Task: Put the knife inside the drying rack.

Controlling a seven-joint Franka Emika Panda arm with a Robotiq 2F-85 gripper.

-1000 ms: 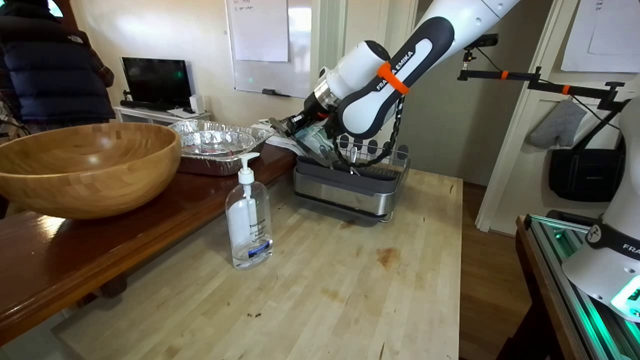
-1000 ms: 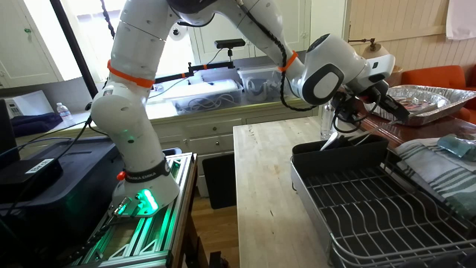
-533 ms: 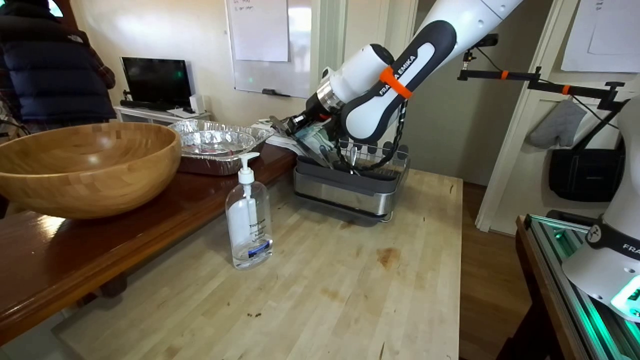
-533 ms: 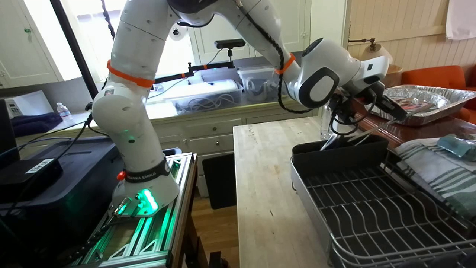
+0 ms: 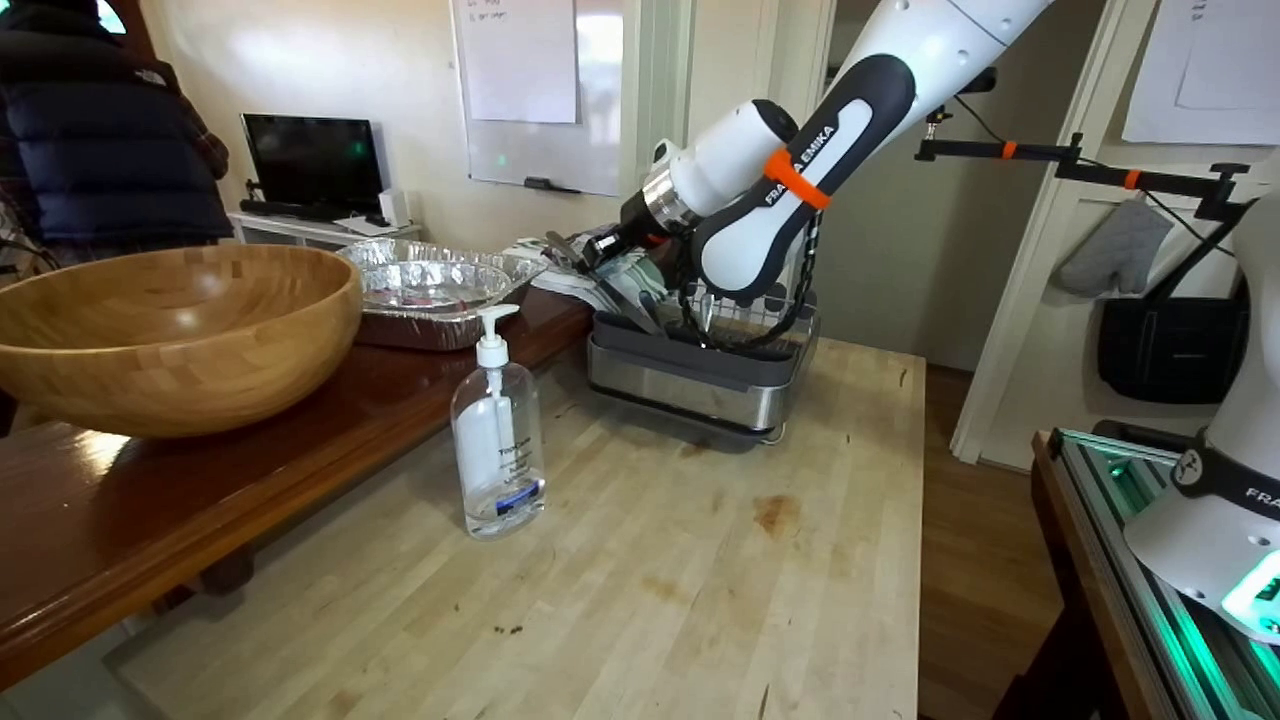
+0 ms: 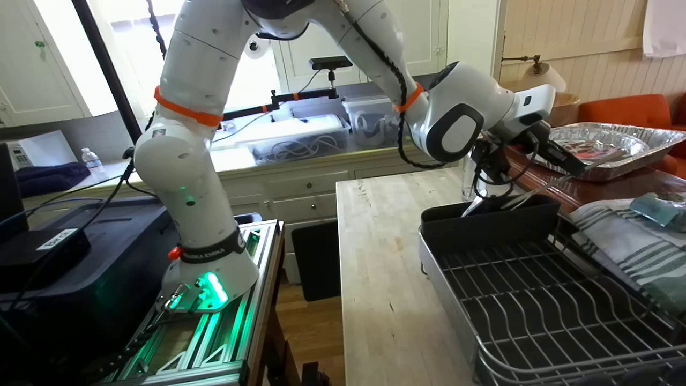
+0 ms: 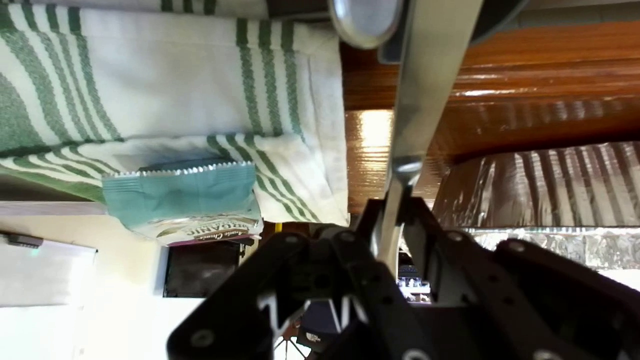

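The drying rack (image 5: 690, 387) stands on the light wooden table; its dark wire base (image 6: 514, 292) and dark cutlery holder (image 6: 490, 228) show in an exterior view. The knife (image 6: 541, 190), grey metal, leans steeply with its blade end in the cutlery holder and its handle end tilted out past the gripper. My gripper (image 6: 576, 169) is just beyond the holder's edge. In the wrist view my gripper (image 7: 394, 215) is shut on the knife (image 7: 425, 85), low on its slim handle. The blade tip is hidden inside the holder. The knife also shows in an exterior view (image 5: 630, 308).
Spoons, one a silver spoon (image 7: 365, 20), stand in the cutlery holder. A striped towel (image 7: 165, 75) with a teal packet (image 7: 185, 192) lies beside the rack. A foil tray (image 5: 430, 330), wooden bowl (image 5: 170, 375) and soap bottle (image 5: 500, 460) stand nearby.
The arm has moved a little lower, but the gripper's fingers have hardly moved. The knife stays leaning in the cutlery holder with almost no visible shift.
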